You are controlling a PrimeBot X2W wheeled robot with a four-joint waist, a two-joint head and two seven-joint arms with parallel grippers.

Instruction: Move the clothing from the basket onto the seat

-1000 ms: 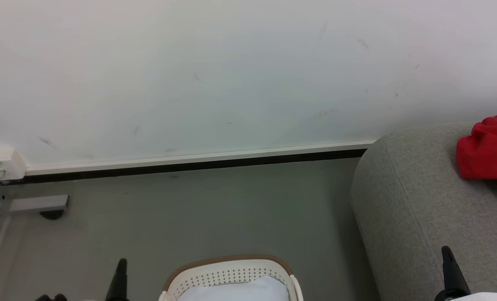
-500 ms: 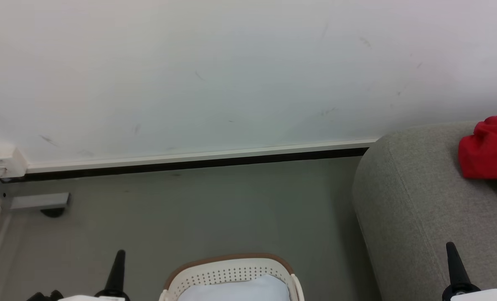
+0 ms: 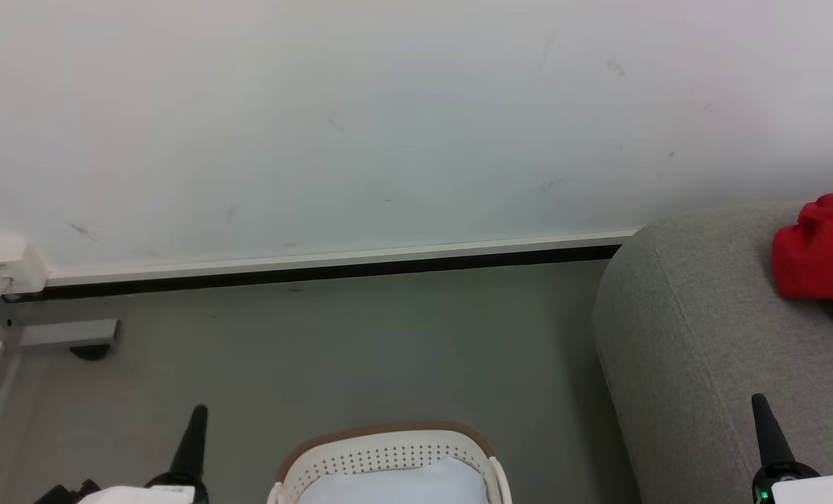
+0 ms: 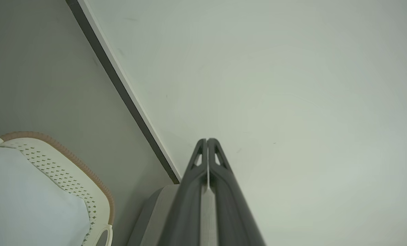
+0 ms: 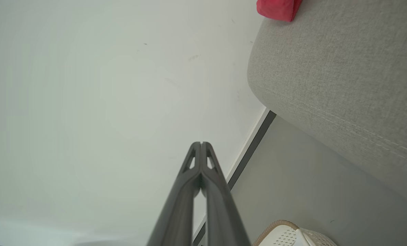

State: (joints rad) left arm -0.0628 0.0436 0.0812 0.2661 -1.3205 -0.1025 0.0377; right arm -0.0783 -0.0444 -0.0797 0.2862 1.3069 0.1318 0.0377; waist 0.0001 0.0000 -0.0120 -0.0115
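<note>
Left gripper (image 4: 207, 140): lower left of the head view, fingers pointing up toward the wall. In its wrist view the two fingers lie pressed together along their length, clenched and empty.
Right gripper (image 5: 200, 143): lower right of the head view, over the near part of the seat. Its tips are closed against each other and grasp nothing.
Basket (image 3: 388, 429): on the floor between the two grippers, cut by the bottom edge. It has a brown rim and a perforated cream wall.
White cloth (image 3: 395, 483): plain and pale, lying inside the basket.
Floor (image 3: 360, 350): grey, running back to a dark baseboard (image 3: 318, 274).
Seat (image 3: 696, 329): light-grey fabric with a rounded end, to the right of the basket and apart from it.
Clothing (image 3: 819, 248) – position: on top of the seat toward its far side, well apart from the basket and both grippers.
Clothing – heading: a crumpled heap cut by the right edge, so its long axis and direction cannot be told. A bunched edge faces the basket side.
Clothing – appearance: bright red with soft folds and shadowed creases.
Wall (image 3: 388, 126): white, faintly scuffed.
</note>
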